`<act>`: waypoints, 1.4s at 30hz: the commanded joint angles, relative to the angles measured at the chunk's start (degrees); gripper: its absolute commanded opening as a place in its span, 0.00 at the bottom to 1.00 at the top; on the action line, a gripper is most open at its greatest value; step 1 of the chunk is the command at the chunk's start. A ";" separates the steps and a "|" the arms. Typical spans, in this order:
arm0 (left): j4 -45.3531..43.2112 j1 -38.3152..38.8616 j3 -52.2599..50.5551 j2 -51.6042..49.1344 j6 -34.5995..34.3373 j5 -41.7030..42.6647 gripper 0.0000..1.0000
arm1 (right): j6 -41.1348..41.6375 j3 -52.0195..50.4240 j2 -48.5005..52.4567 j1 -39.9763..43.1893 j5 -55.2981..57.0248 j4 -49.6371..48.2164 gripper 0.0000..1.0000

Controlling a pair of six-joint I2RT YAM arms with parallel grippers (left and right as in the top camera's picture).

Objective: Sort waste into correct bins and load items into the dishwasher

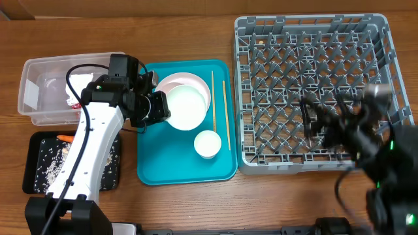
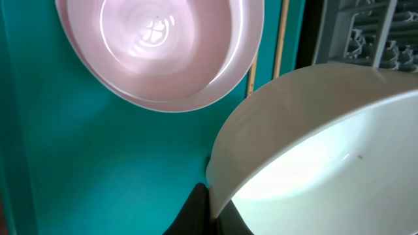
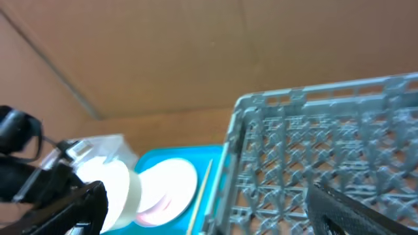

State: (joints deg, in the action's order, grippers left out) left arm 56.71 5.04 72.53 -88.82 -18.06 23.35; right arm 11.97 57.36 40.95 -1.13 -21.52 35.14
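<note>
1. Fingers of the left gripper (image 1: 159, 108) were clamped on the rim of a whitish round bowl (image 1: 187, 108), which was tilted partly over a pale pink round plate (image 1: 175, 81) on the teal plastic tray (image 1: 157, 166).
2. Right gripper (image 1: 324, 119), blurred, hung with jaws spread wide and empty above the large grey plastic dish rack (image 1: 261, 39).
3. Small white cup (image 1: 207, 144) sat on the tray, below the bowl.

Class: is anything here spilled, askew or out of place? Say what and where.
Nothing stands out. The rice lies inside the black tray, and the left gripper holds a whitish bowl over the teal tray.
</note>
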 commanded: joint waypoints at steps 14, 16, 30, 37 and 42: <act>-4.46 3.34 1.14 0.87 -3.19 3.80 0.04 | -3.41 9.29 30.21 -7.43 -18.91 1.31 0.91; -5.03 4.13 1.14 0.87 -3.19 4.87 0.04 | -3.50 9.29 32.04 -9.66 -14.05 0.94 0.91; -5.97 7.15 1.18 0.87 -4.02 5.18 0.04 | -4.94 9.25 40.26 -28.59 14.93 -2.51 1.00; -5.73 7.19 1.18 0.87 -4.04 5.20 0.04 | -4.92 9.25 40.39 -30.69 15.98 -4.00 0.93; -5.77 7.78 1.18 0.87 -4.02 5.03 0.05 | -4.87 9.09 41.38 -31.69 15.96 -4.00 0.62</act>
State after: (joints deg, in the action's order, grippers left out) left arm 51.05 12.03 72.53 -88.82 -21.10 27.46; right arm 7.46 65.45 81.36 -31.92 -6.83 31.46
